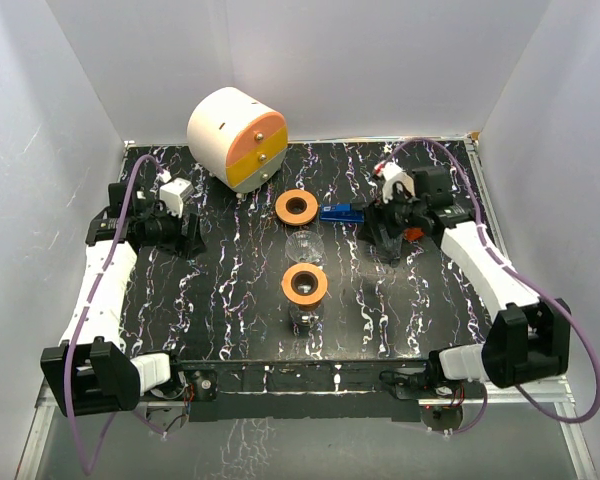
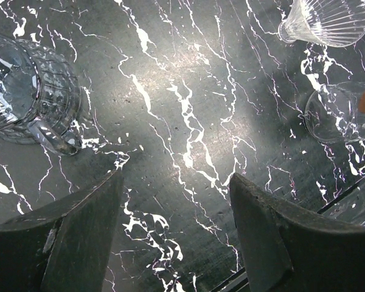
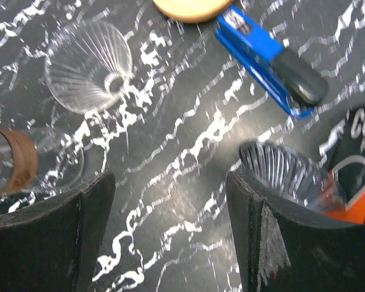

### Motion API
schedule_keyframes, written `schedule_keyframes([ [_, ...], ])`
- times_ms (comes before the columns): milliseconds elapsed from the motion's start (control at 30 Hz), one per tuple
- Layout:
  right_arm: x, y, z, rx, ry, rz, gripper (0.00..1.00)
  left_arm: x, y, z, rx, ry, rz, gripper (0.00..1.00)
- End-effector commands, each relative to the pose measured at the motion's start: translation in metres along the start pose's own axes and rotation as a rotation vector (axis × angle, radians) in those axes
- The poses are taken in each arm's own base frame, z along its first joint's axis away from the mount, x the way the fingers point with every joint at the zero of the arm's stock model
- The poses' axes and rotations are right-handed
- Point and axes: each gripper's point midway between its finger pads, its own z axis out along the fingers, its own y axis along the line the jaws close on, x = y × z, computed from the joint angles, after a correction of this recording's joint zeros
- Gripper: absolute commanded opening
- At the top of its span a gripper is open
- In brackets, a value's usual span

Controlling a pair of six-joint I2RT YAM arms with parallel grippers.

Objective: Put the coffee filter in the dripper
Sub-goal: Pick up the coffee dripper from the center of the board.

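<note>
Frame edges are cutting off the glass mug (image 2: 24,91) and the dripper (image 2: 328,21); the right pincer (image 3: 170,179) is hiding part of the dark ribbed cone (image 3: 292,173).

The only lettering that can be read sits on a black and orange packet (image 3: 360,130) at 3 o'clock in the right wrist view. Large white capitals "CO" run off the frame edge. Beneath them is a smaller white line that seems to begin "PA", also cut off and slightly blurred. In the top view the same packet (image 1: 412,233) is too small for any print to be read.
</note>
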Motion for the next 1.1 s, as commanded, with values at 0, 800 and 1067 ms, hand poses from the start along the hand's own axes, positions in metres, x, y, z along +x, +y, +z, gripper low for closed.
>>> schedule_keyframes([
  [0, -0.065, 0.014, 0.020, -0.043, -0.129, -0.073, 0.70, -0.003, -0.011, -0.005, 0.023, -0.037, 0.047, 0.68],
  [800, -0.024, 0.044, 0.150, -0.142, 0.221, 0.034, 0.45, -0.008, -0.014, -0.011, 0.023, -0.049, 0.047, 0.70],
  [1067, -0.012, 0.049, 0.154, -0.167, 0.259, 0.038, 0.33, -0.007, -0.014, -0.011, 0.022, -0.050, 0.048, 0.70],
])
